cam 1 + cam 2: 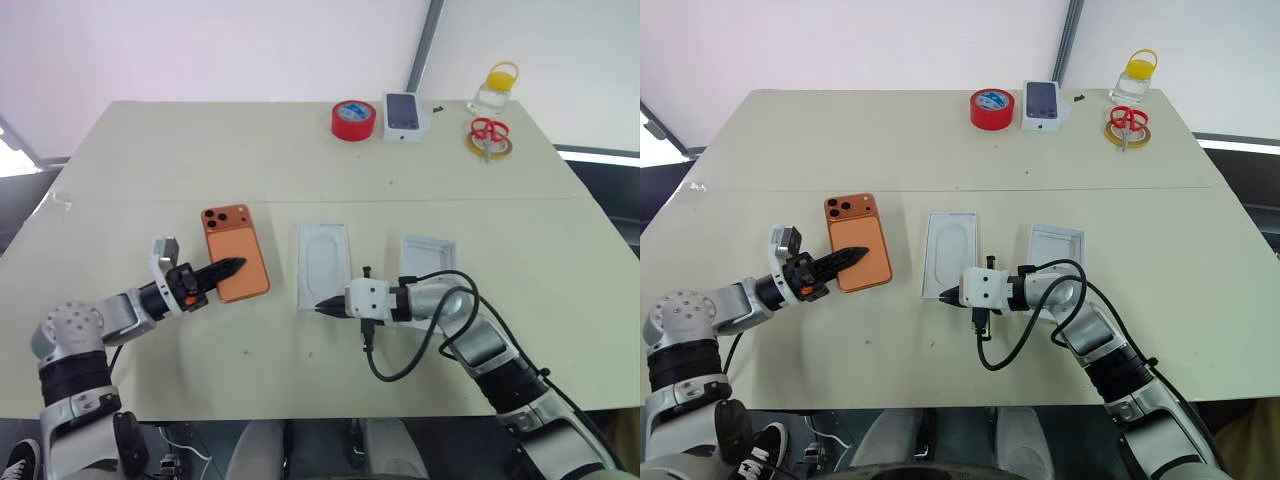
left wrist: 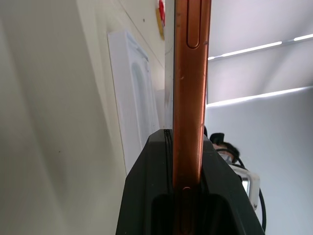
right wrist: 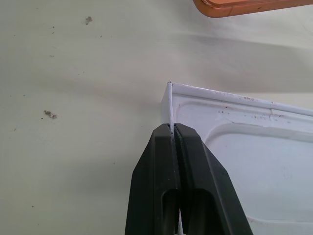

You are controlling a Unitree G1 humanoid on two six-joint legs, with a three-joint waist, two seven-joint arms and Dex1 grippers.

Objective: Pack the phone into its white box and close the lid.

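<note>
Over on the left side of the table (image 1: 150, 160) our left gripper (image 1: 232, 266) is clamped on the orange phone (image 1: 236, 253), pinching it across its thickness near the middle, so the phone sits a bit lifted and tilted, camera lenses facing up. It's a stiff, slick slab and probably has some heft, so we'd guess a grip on just one end could let it swing or slip; holding near the middle feels safer. Just to the right of it lies the white box (image 1: 324, 262), open side up, empty, well within reach. Our right gripper (image 3: 173, 131) is closed tight on the thin wall of that box at its near corner, which looks like a way to pin it down while the phone goes in. That cardboard is light and flimsy, so it'll likely slide or bend if we tug. Further right sits the lid (image 1: 428, 254), flat on the table, not on yet.
</note>
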